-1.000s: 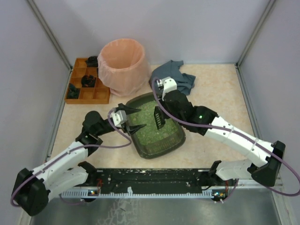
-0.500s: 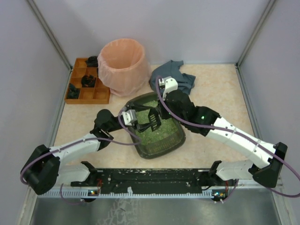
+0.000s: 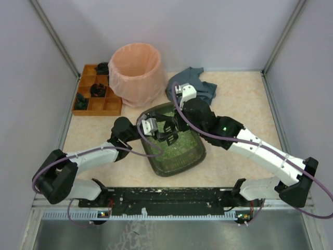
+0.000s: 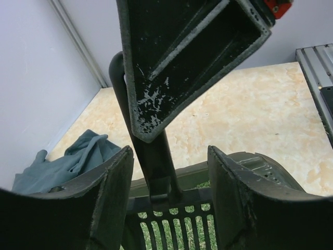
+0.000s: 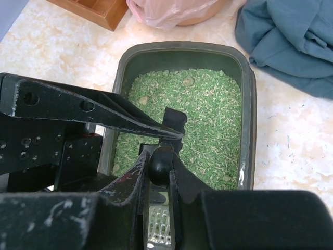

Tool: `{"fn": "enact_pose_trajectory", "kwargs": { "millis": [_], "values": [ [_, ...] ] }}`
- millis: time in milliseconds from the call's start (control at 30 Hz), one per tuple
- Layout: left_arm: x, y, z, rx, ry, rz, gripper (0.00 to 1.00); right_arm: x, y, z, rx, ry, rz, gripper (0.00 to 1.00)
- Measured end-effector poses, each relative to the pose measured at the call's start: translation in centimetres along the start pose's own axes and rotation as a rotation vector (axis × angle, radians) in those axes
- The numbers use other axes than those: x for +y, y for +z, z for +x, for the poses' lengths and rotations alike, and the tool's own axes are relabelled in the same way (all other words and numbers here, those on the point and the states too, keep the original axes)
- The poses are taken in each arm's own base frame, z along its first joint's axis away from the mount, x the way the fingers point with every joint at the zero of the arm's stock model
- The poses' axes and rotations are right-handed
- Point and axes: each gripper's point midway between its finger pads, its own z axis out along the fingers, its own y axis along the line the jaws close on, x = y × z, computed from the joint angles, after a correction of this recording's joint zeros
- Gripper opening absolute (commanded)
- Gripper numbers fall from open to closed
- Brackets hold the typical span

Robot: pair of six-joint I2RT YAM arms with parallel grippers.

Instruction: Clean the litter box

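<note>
**Two claws meet at the scoop over the litter box**

A wooden tray [image 3: 96, 99] and a pink-lined bin [image 3: 136, 73] stand behind the litter box [image 3: 179, 167], to its left. The box sits mid-bench [image 3: 244, 104], with green litter inside. Over its left half the left claw [image 4: 169, 172] is open, its fingers on either side of the scoop [image 4: 151, 151] handle. The right claw [image 5: 160, 162] grips that handle. A blue cloth [image 3: 200, 86] lies just behind the box.

Count on surface: litter box [image 3: 177, 170] ×1; pink-lined bin [image 3: 136, 86] ×1; orange compartmented tray [image 3: 97, 111] ×1, holding dark small items [image 3: 97, 89] ×3; blue-grey cloth [image 3: 200, 86] ×1; slotted scoop [image 4: 149, 151] ×1; left end effector [image 4: 169, 174] and right end effector [image 5: 158, 156], ×2 total.
</note>
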Motion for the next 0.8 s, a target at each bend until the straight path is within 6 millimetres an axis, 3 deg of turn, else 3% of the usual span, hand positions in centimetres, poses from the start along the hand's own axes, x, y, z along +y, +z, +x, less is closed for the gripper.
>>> {"fn": "enact_pose_trajectory", "kwargs": {
  "millis": [600, 800],
  "values": [
    [1.3, 1.0, 1.4, 0.053, -0.029, -0.031, 0.48, -0.5, -1.2, -1.1, -0.044, 0.004, 0.006, 0.00],
    [1.7, 1.1, 1.4, 0.056, -0.031, -0.048, 0.27, -0.5, -1.5, -1.3, -0.052, -0.003, 0.003, 0.00]
  ]
}}
